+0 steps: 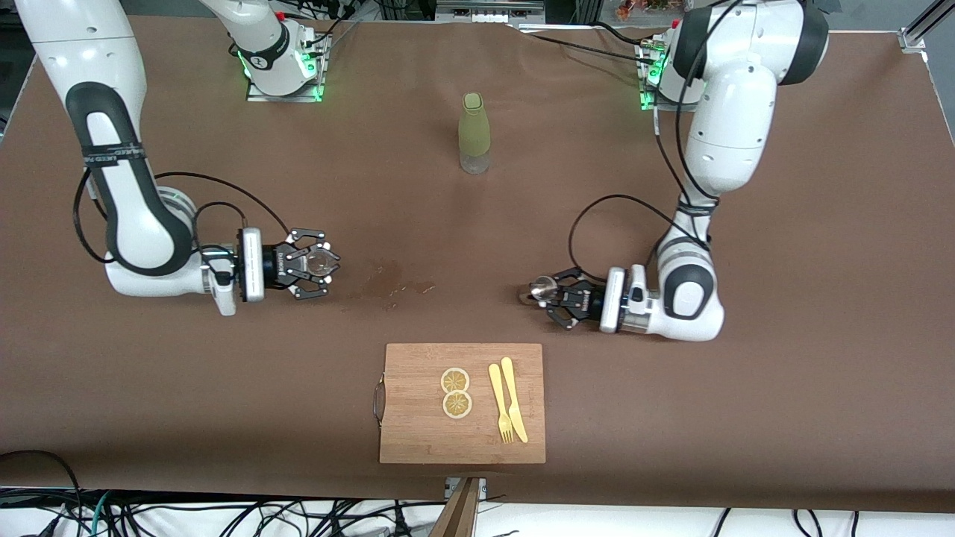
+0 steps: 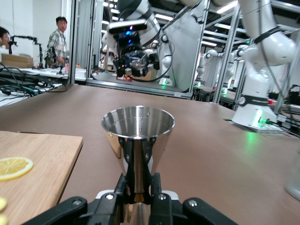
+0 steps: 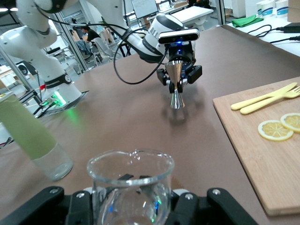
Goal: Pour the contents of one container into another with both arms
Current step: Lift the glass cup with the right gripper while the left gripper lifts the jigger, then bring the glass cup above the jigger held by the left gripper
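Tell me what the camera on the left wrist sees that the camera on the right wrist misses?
Only the left wrist view shows the inside of the silver metal cup, shut in the left gripper. Only the right wrist view shows the clear glass up close in the right gripper, the olive-green bottle, and the yellow fork and knife. Both show the wooden cutting board and lemon slices.
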Controlling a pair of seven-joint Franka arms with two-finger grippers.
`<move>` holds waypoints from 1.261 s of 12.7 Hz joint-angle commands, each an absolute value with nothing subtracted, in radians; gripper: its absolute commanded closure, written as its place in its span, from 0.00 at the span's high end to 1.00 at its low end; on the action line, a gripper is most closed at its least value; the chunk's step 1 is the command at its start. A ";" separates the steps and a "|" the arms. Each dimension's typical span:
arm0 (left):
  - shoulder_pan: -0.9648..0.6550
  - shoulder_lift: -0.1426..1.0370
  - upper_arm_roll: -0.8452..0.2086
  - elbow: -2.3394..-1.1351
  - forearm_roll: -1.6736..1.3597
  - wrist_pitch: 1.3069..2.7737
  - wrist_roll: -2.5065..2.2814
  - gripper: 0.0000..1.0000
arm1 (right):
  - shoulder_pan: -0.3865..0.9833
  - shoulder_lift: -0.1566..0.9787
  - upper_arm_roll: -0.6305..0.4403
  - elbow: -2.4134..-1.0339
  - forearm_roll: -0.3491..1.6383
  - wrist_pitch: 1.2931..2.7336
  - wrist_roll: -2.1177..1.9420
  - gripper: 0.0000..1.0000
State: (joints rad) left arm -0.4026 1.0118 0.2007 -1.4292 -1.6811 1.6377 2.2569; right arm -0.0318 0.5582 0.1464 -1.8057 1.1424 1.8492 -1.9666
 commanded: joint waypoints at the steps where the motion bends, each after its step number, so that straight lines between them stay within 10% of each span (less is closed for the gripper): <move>1: -0.443 0.992 0.158 -1.399 -1.704 1.787 2.237 0.00 | -0.037 0.496 0.219 -1.844 1.138 1.955 -1.905 0.16; 16: -0.732 1.025 0.155 -1.331 -1.996 2.140 2.209 0.00 | 0.150 0.502 0.293 -1.770 0.959 2.285 -1.665 0.14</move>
